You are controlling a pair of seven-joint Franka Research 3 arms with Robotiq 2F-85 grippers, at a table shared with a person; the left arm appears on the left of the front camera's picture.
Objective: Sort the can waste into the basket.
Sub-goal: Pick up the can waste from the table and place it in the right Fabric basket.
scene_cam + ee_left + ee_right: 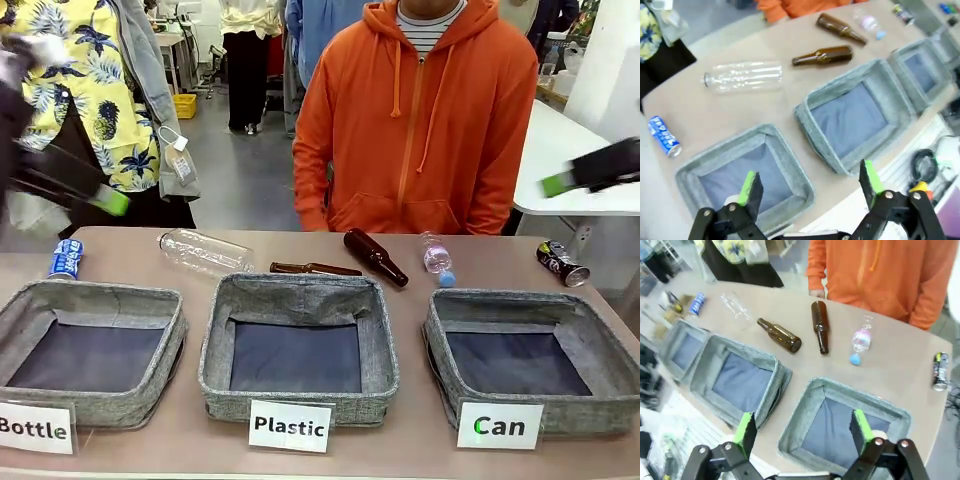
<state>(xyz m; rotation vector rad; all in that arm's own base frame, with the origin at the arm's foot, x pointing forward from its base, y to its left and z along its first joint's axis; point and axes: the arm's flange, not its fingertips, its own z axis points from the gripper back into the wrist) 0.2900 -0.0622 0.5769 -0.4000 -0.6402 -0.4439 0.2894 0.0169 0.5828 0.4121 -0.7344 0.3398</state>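
Cans first: two of them, both lying on their sides at opposite ends of the counter. Blue can is far left behind the Bottle basket, long axis running roughly front to back. Dark can is far right, just behind the Can basket, lying diagonal with its nearer end toward the right edge. Three baskets, two brown bottles, two clear bottles. My left end effector and right end effector both hang wide open, empty.
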